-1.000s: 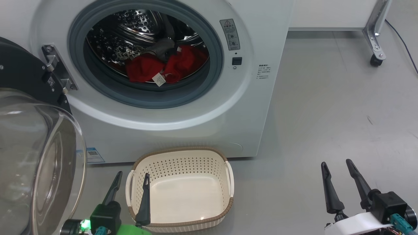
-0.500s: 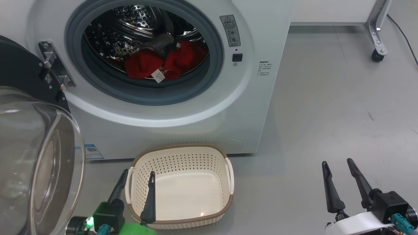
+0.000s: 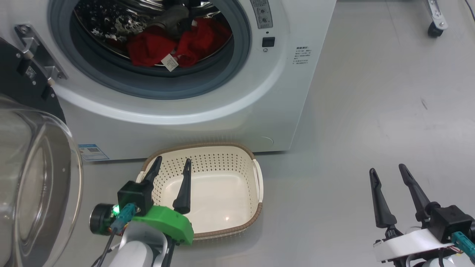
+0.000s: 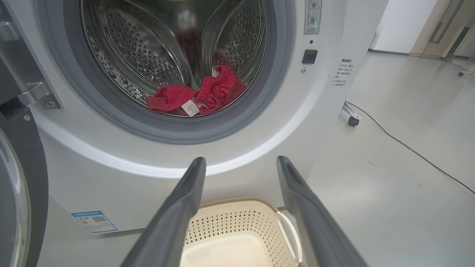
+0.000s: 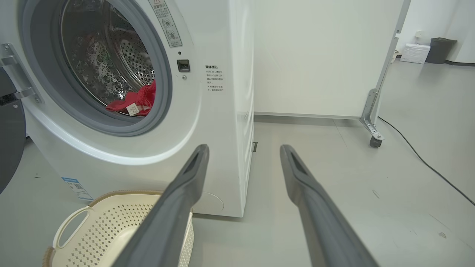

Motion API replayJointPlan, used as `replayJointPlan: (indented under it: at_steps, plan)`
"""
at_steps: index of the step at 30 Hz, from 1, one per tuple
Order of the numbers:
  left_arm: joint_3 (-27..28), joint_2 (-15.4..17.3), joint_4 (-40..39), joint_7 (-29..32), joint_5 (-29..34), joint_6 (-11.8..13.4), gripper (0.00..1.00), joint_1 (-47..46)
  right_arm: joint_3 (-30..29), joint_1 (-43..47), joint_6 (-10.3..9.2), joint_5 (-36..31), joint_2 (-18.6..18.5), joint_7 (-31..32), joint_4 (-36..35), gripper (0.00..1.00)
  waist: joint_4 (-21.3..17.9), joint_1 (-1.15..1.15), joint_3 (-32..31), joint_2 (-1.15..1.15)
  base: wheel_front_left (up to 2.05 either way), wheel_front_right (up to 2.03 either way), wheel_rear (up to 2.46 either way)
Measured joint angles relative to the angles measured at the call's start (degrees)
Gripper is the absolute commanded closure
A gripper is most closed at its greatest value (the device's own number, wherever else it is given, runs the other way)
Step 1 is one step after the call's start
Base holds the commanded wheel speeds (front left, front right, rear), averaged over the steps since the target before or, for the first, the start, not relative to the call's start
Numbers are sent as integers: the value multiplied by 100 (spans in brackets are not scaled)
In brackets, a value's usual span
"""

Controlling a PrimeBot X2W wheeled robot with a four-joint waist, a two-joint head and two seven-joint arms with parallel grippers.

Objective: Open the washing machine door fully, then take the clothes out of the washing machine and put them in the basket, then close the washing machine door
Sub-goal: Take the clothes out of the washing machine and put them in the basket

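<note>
The white washing machine stands open, and its door with the clear glass bowl is swung wide at the far left. Red clothes with a white tag lie in the steel drum, also seen as clothes and clothes. The cream basket sits empty on the floor in front of the machine. My left gripper hovers open over the basket's near left part, empty. My right gripper stands open and empty over bare floor at the lower right.
Grey floor stretches to the right of the machine. A wheeled metal leg stands at the back right, and a dark cable runs across the floor there. A white panel rises behind the machine.
The head camera has tilted down, so the machine sits higher in view. My left gripper has moved forward and right over the basket. The right gripper has hardly moved.
</note>
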Motion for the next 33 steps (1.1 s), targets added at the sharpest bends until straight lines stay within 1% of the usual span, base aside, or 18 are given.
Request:
replayJointPlan:
  at_steps: [10, 19, 21, 22, 24, 29, 33]
  plan:
    - [-38, -13, 703, 842, -52, 0, 0, -1211, 16, -385, 35, 148, -129, 0, -201, 0, -228, 0, 657, 0, 0, 0, 0]
    - [190, 7, 1169, 1812, -71, 0, 0, -2496, 52, -823, 51, 388, -136, 0, -289, 0, -510, 0, 1349, 0, 0, 0, 0]
    - [258, 81, 1234, 1986, -73, 0, 0, -2787, 67, -947, 51, 433, -136, 0, -297, 0, -577, 0, 1504, 0, 0, 0, 0]
    - [346, 181, 1291, 2138, -68, 0, 0, -3073, 87, -1068, 51, 491, -133, 0, -298, 0, -647, 0, 1658, 0, 0, 0, 0]
    - [446, 303, 1312, 2265, -65, 0, 0, -3351, 94, -1178, 51, 567, -132, 0, -297, 0, -720, 0, 1806, 0, 0, 0, 0]
    - [670, 557, 1379, 2468, -51, 0, 0, -3967, 166, -1431, 52, 681, -122, 0, -268, 0, -924, 0, 2133, 0, 0, 0, 0]
    - [840, 692, 1470, 2627, -51, 0, 0, -4358, 283, -1608, 52, 762, -107, 0, -226, 0, -1117, 0, 2334, 0, 0, 0, 0]
